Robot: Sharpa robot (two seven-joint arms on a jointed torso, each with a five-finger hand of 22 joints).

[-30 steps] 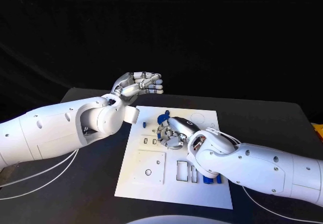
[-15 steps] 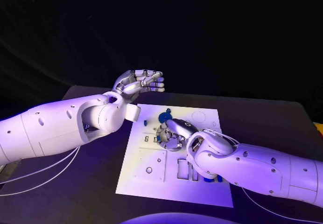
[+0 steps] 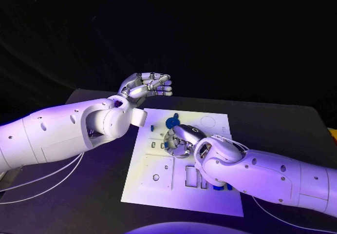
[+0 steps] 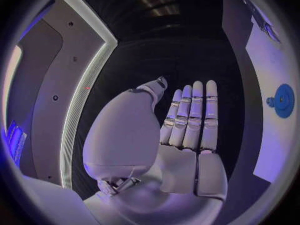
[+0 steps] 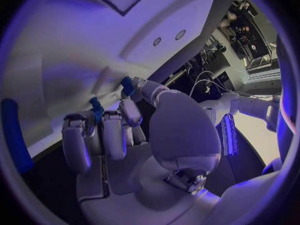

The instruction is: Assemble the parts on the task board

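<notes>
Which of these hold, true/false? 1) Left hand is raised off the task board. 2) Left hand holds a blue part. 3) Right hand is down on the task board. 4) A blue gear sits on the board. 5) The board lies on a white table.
1) True: the left hand is raised beyond the task board.
2) False: it holds nothing, fingers straight.
3) True: the right hand is on the board, at small blue parts.
4) True: blue gear.
5) False: the table is black.

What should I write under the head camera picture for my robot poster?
Right hand works on the white board; left hand waits, raised.
</notes>
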